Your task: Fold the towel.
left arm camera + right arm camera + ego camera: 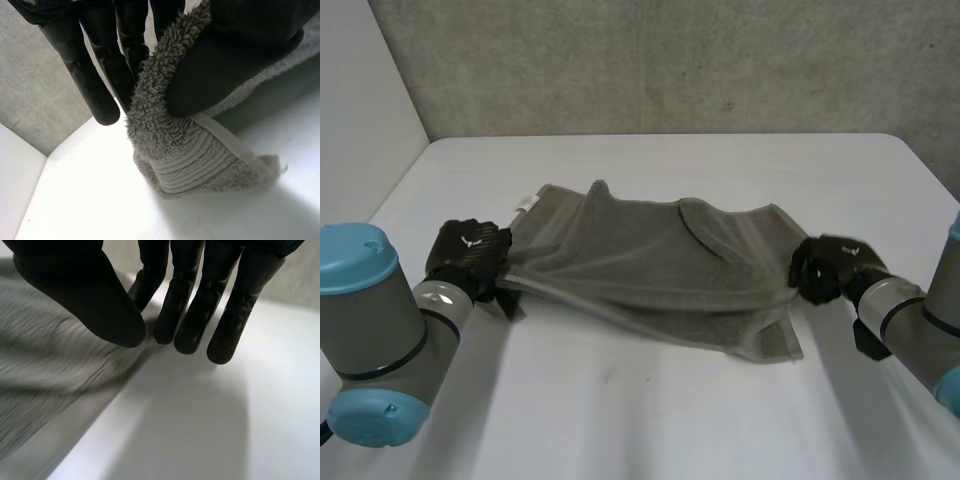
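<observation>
A white table with a smooth matt top spans the head view; its far corners are rounded; a faint small mark sits on the near part of its surface. Behind the far edge rises a grey concrete wall, rough and mottled, with a small dark speck right of its middle. At the view's left a plain white side wall meets the concrete wall in a vertical corner and runs along the table's left edge.
</observation>
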Controlling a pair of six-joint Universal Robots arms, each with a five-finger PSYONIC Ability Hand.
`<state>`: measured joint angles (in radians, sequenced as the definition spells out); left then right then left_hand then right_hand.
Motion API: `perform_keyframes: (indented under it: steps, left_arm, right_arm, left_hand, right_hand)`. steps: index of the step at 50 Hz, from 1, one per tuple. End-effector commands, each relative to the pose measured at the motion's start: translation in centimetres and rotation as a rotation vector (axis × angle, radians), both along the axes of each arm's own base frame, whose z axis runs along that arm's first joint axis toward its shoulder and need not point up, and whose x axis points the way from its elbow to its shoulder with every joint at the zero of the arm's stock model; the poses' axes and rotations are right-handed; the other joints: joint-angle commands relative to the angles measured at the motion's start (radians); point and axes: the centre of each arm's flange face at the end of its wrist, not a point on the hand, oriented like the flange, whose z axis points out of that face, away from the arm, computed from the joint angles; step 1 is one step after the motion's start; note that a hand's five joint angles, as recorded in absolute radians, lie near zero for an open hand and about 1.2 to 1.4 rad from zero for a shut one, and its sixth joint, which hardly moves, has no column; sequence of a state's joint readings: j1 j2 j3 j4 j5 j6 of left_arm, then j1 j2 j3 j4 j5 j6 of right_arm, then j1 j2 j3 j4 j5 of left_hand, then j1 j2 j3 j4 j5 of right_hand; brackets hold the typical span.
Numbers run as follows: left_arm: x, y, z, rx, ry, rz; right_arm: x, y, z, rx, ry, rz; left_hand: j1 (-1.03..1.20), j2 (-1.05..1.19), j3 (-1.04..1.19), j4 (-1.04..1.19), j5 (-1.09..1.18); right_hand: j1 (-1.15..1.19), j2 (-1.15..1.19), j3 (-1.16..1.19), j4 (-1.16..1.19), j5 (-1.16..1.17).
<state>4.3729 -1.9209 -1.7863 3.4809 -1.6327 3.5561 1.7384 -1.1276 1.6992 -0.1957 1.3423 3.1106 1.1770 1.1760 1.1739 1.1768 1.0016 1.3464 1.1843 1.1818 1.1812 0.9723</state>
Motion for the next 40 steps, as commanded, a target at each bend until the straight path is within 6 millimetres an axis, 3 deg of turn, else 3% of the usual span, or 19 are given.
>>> perform_keyframes:
  steps: [1, 2, 3, 6, 9, 16, 20, 27, 34, 40]
  left_arm:
    - [0.1, 0.4, 0.6, -0.011, 0.005, -0.003]
    - [0.1, 0.4, 0.5, -0.009, 0.004, -0.003]
    - [0.1, 0.4, 0.5, -0.009, 0.004, -0.003]
    - [0.1, 0.4, 0.5, -0.009, 0.004, -0.001]
    - [0.1, 0.3, 0.6, -0.009, 0.012, 0.000]
    - [0.2, 0.3, 0.5, 0.000, 0.031, 0.005]
    - [0.1, 0.3, 0.5, 0.006, 0.045, 0.007]
    - [0.1, 0.3, 0.4, 0.009, 0.052, 0.009]
    - [0.2, 0.4, 0.3, 0.014, 0.051, 0.009]
    - [0.1, 0.4, 0.3, 0.014, 0.051, 0.007]
  right_arm:
    - [0.2, -0.2, 4.0, -0.258, -0.034, 0.013]
    - [0.2, -0.2, 4.0, -0.258, -0.034, 0.013]
    - [0.2, 0.5, 4.0, -0.207, -0.019, 0.017]
    - [0.2, 1.9, 3.2, -0.052, 0.013, 0.036]
    - [0.1, 3.2, 2.8, 0.049, 0.038, 0.050]
    - [1.1, 6.2, 1.2, 0.090, 0.148, 0.160]
    - [1.0, 7.8, 0.1, 0.105, 0.210, 0.200]
    - [1.3, 8.3, -0.7, 0.091, 0.209, 0.233]
    - [2.5, 8.5, -1.4, 0.051, 0.183, 0.283]
    - [3.2, 8.5, -1.4, 0.007, 0.178, 0.302]
  left_hand:
    - [0.167, 0.168, 0.170, 0.167, 0.168]
    - [0.167, 0.168, 0.170, 0.167, 0.168]
    - [0.167, 0.168, 0.170, 0.167, 0.168]
    - [0.164, 0.165, 0.167, 0.164, 0.165]
    - [0.161, 0.162, 0.164, 0.161, 0.162]
    - [0.129, 0.130, 0.132, 0.129, 0.130]
    - [0.093, 0.094, 0.096, 0.094, 0.094]
    - [0.090, 0.091, 0.094, 0.091, 0.091]
    - [0.090, 0.091, 0.094, 0.091, 0.091]
    - [0.090, 0.091, 0.094, 0.091, 0.091]
  right_hand:
    - [-0.266, -0.104, -0.101, -0.101, -0.066]
    - [-0.269, -0.107, -0.105, -0.104, -0.069]
    - [-0.647, -0.485, -0.482, -0.482, -0.447]
    - [-0.829, -0.667, -0.665, -0.664, -0.629]
    - [-0.827, -0.665, -0.662, -0.662, -0.627]
    - [-0.783, -0.621, -0.618, -0.618, -0.583]
    - [-0.631, -0.469, -0.466, -0.466, -0.431]
    - [-0.589, -0.427, -0.425, -0.424, -0.390]
    - [-0.792, -0.629, -0.627, -0.626, -0.592]
    - [-0.777, -0.615, -0.612, -0.612, -0.577]
